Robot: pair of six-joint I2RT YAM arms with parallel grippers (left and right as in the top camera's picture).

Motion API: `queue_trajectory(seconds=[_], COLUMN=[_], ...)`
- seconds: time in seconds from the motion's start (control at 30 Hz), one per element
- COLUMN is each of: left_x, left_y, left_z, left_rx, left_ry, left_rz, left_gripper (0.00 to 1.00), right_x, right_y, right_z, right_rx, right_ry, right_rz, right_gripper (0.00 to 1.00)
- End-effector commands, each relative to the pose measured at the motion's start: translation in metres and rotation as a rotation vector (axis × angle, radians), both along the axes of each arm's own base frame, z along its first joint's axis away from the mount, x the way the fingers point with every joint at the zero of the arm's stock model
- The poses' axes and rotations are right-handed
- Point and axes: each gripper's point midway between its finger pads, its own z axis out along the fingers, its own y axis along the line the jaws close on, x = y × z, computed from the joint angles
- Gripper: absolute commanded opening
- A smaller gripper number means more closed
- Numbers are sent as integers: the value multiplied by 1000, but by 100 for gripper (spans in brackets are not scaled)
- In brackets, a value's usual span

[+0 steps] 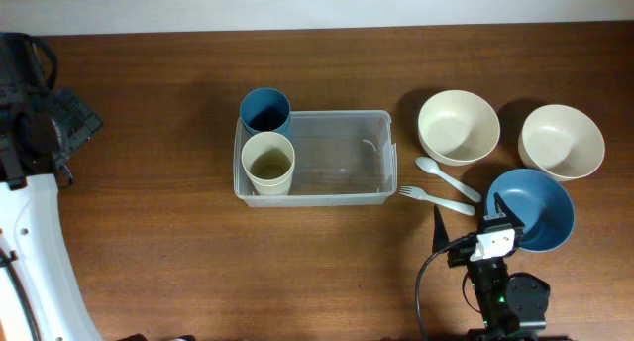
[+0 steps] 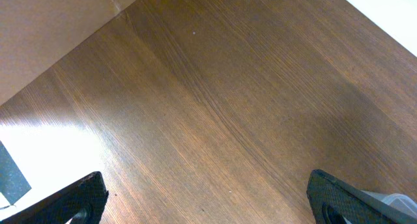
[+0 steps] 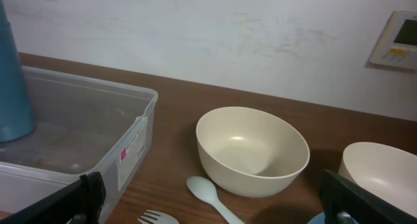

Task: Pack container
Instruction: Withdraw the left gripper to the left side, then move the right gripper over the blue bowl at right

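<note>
The clear container lies mid-table, with a blue cup and a cream cup standing at its left end; the rest of it holds nothing. My right gripper hovers open near the table's front edge, just right of the container. In the right wrist view, the right gripper stands wide over a pale spoon and fork, with the container's wall at the left. My left gripper is open over bare wood, nothing between its fingers.
Two cream bowls stand right of the container, and a blue bowl sits in front of them beside my right gripper. The spoon and fork lie between container and bowls. The left arm is at the far left edge.
</note>
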Motion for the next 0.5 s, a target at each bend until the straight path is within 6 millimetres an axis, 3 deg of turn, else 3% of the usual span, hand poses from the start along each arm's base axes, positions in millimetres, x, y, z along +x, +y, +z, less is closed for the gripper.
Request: queue_trajectory(seconds=[0.0,0.13,0.23,0.47], left_x=[0,0,0,0], left_y=[0,0,0,0], left_z=[-4,-4,-4,-4], left_rx=[-15,-15,-15,-15], left_ry=[5,5,5,5], left_rz=[11,11,11,11], left_gripper=[100,100,100,100], right_x=[-2,-5,-10,-39], right_y=[10,16,18,16], right_z=[0,10,30,102], right_rx=[4,122,193,177], right_ry=[-7,-2,0,100], right_rz=[58,88,92,72], right_gripper=[99,99,99,99])
